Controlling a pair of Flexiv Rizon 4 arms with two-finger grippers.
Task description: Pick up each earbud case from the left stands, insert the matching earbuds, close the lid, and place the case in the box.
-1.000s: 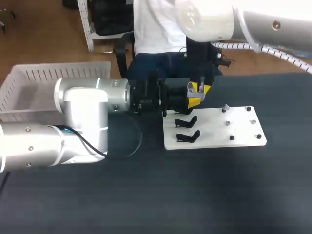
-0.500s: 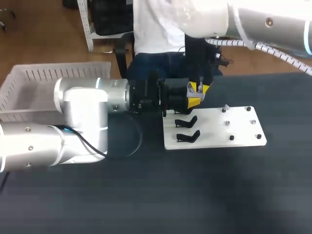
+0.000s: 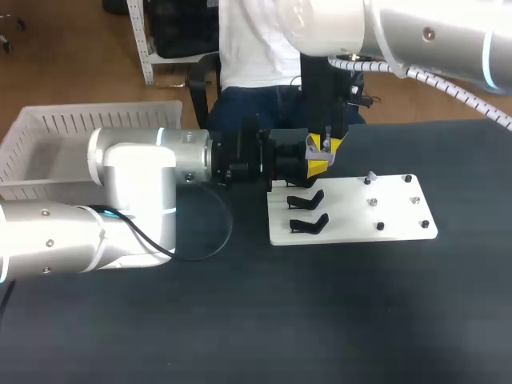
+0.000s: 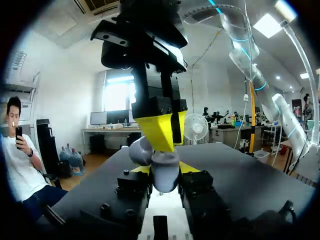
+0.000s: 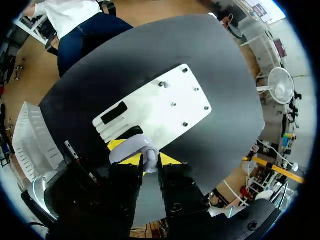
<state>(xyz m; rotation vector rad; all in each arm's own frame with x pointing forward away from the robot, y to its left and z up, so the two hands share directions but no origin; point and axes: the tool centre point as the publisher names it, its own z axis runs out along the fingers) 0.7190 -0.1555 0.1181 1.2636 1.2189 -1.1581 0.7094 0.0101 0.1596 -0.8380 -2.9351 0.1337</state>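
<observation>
So, in the head view, our left pincer [image 3: 318, 166] and our right pincer [image 3: 326, 146] meet over the far left corner of the white board [image 3: 352, 220] on the counter [image 3: 320, 320]. The right one points straight down onto the left one's tips, and what sits between them is too small to tell from up there. Two black stands [image 3: 306, 200] on the board are bare, a third, if there is one, is hidden under the pincers, and the small pegs [image 3: 374, 202] look mostly bare too. The white box [image 3: 48, 140] lies well apart to the left, its floor largely behind our left arm, so we cannot count any finished cases. In the left wrist view, the left pincer is clamped on the pale earbud case [image 4: 165, 172], a yellow tip on each side, with the lid [image 4: 140, 150] swung open. The right pincer comes down between lid and body. In the right wrist view, its fingers stand narrow on a small pale piece we take for an earbud [image 5: 150, 159], right at the open case above the board. Whether it is seated is hidden. We judge this case to be at the inserting step, with closing the lid and boxing it left to do.
</observation>
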